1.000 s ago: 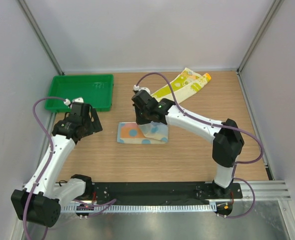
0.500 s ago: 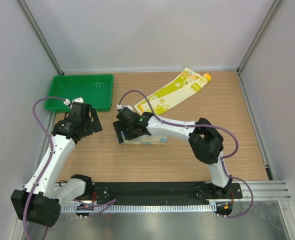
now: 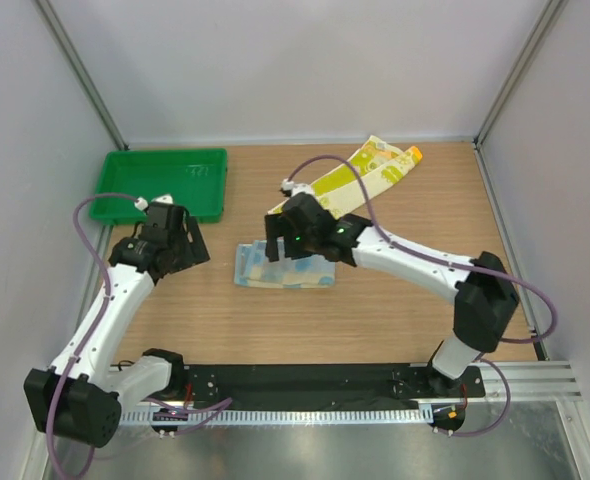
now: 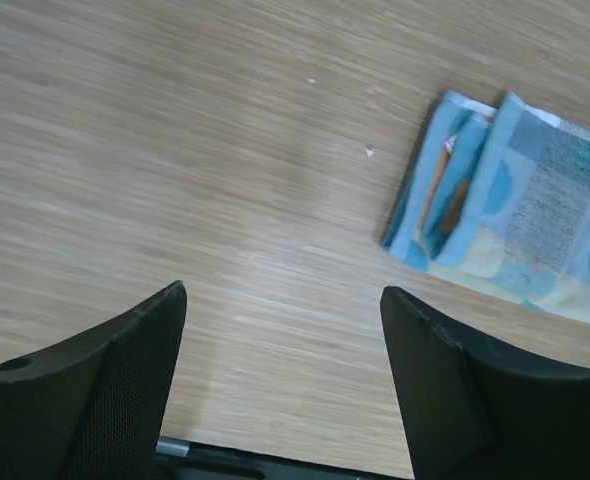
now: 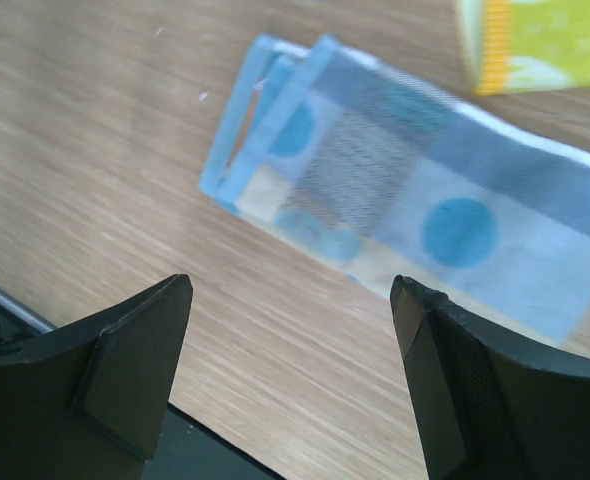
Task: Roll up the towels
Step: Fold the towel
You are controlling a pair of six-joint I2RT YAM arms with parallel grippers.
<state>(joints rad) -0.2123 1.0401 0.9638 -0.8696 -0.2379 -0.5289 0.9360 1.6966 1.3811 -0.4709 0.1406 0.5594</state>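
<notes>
The light blue and white towel [image 3: 275,270] lies folded flat on the wooden table, its layered end toward the left; it also shows in the left wrist view [image 4: 520,205] and the right wrist view [image 5: 395,190]. My right gripper [image 3: 278,246] [image 5: 290,283] hovers over its far edge, open, with nothing between the fingers. The long yellow-green towel [image 3: 360,178] [image 5: 545,40] lies unrolled at the back right, partly under the right arm. My left gripper [image 3: 187,245] [image 4: 283,290] stands open over bare table, well left of the blue towel.
A green plastic tray [image 3: 160,155] sits at the back left, just behind the left gripper. Grey walls close in the table on three sides. A black rail [image 3: 305,380] runs along the near edge by the arm bases.
My right gripper has opened and let go of the blue towel. It swept left along the towel, then drew back up to its far edge. The left arm barely shifted.
</notes>
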